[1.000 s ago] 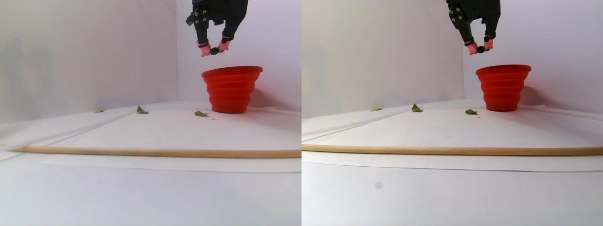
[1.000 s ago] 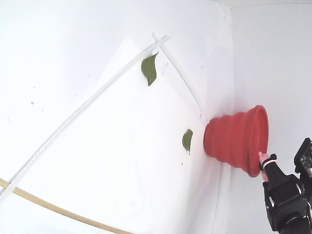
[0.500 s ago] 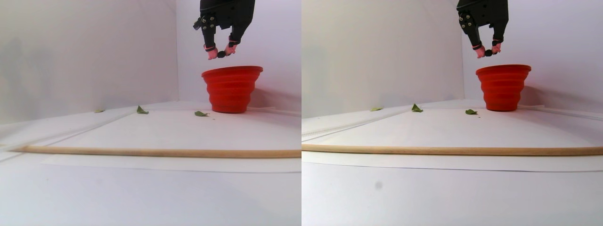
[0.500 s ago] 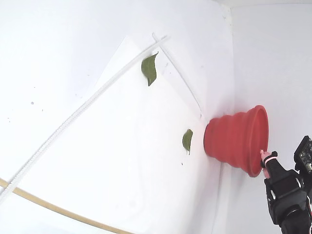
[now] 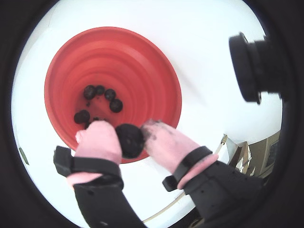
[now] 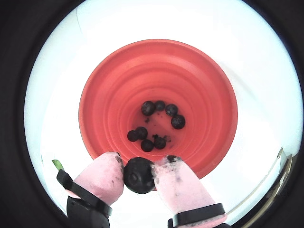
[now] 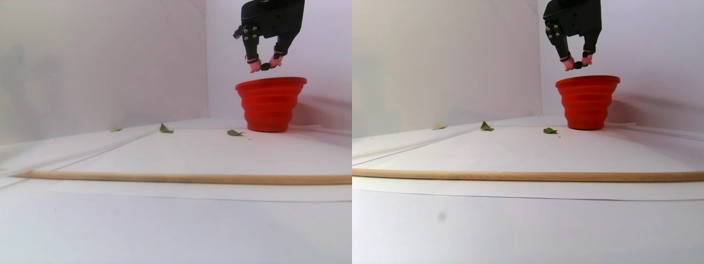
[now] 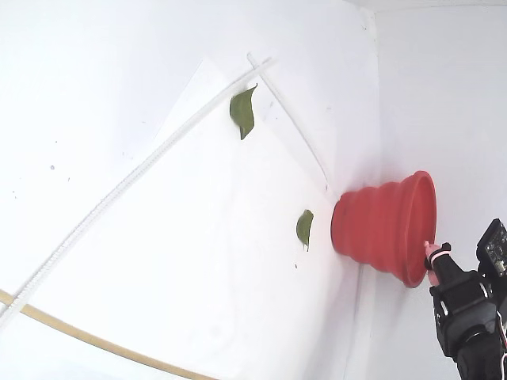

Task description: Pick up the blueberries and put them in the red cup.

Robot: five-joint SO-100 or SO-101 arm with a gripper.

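The red cup (image 7: 269,104) stands at the back of the white table, near the wall. My gripper (image 7: 264,65) hangs just above the left part of its rim, shut on one dark blueberry (image 7: 265,66) between the pink fingertips. In both wrist views the held blueberry (image 6: 138,175) sits over the near rim of the cup (image 6: 199,85), gripped by my gripper (image 6: 139,168). Several blueberries (image 6: 159,107) lie on the cup's bottom (image 5: 100,90). In the fixed view the cup (image 8: 380,226) lies sideways and a pink fingertip (image 8: 432,252) shows at its rim.
Three green leaves (image 7: 165,129) (image 7: 234,132) (image 7: 115,130) lie on the table left of the cup. A long wooden stick (image 7: 181,177) runs across the front. White walls stand close behind and left of the cup. A white strip (image 8: 119,190) crosses the table.
My gripper has moved right and slightly down in the stereo pair view, staying above the cup's rim, still holding the blueberry.
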